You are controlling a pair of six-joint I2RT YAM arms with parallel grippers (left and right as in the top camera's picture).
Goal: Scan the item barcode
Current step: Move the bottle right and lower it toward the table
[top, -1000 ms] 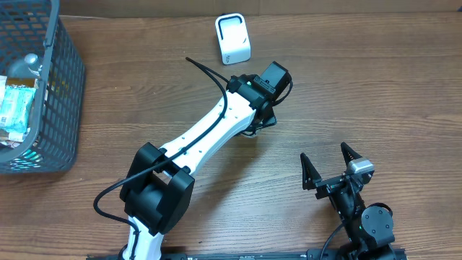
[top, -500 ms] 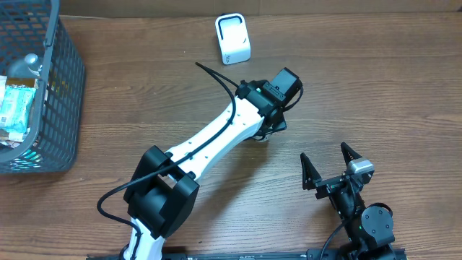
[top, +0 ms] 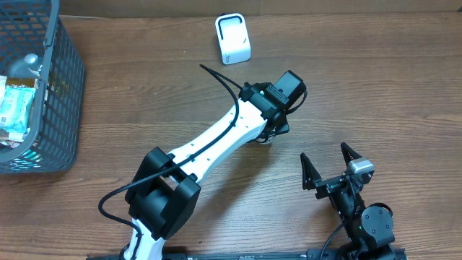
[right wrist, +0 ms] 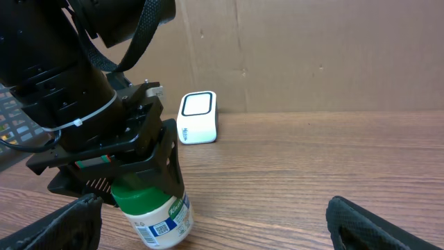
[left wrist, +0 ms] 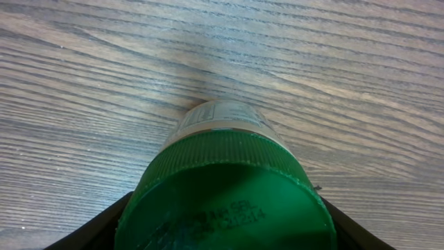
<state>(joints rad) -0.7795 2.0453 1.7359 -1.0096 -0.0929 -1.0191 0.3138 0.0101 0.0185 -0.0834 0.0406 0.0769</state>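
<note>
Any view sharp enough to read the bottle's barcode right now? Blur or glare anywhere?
Left wrist: green cap fills the lower centre, print dark and soft; no barcode. Right wrist: barcode on the bottle faces the camera, small but glare-free; own fingertips blurred at the corners. Overhead: evenly lit, bottle hidden under the left arm.

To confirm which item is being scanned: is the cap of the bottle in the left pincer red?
No, the cap of the bottle is plainly green in the left wrist view.
</note>
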